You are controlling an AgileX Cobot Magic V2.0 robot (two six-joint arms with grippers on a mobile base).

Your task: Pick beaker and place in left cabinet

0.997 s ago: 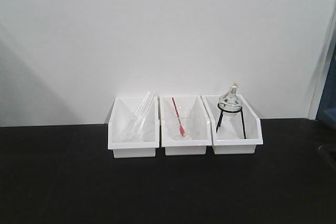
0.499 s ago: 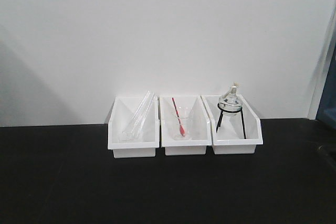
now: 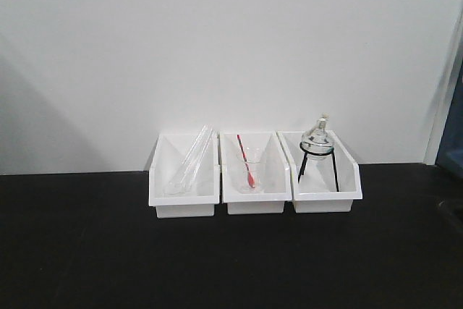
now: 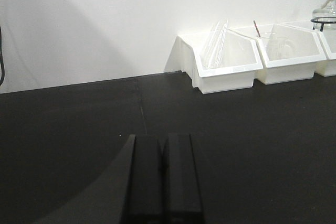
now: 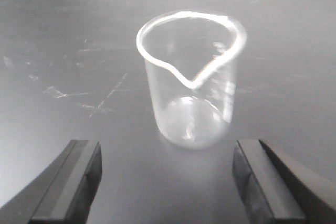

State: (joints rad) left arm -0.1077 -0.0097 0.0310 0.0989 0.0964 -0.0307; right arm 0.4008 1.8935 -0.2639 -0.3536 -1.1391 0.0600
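Observation:
The beaker point(image 5: 190, 85), a small clear glass cylinder with a pour spout facing the camera, stands upright on a dark, scratched surface in the right wrist view. My right gripper point(image 5: 167, 149) is open, its two fingers wide apart just in front of the beaker's base, touching nothing. My left gripper point(image 4: 163, 140) is shut and empty, low over the black counter point(image 4: 79, 129). Neither gripper nor this beaker shows in the front view. The left cabinet is out of view.
Three white bins stand side by side against the white wall. The left bin point(image 3: 184, 202) holds long glass tubes point(image 3: 189, 164). The middle bin point(image 3: 255, 204) holds a small clear glass with a red stick point(image 3: 247, 164). The right bin point(image 3: 325, 200) holds a glass lamp point(image 3: 317, 141) on a black stand.

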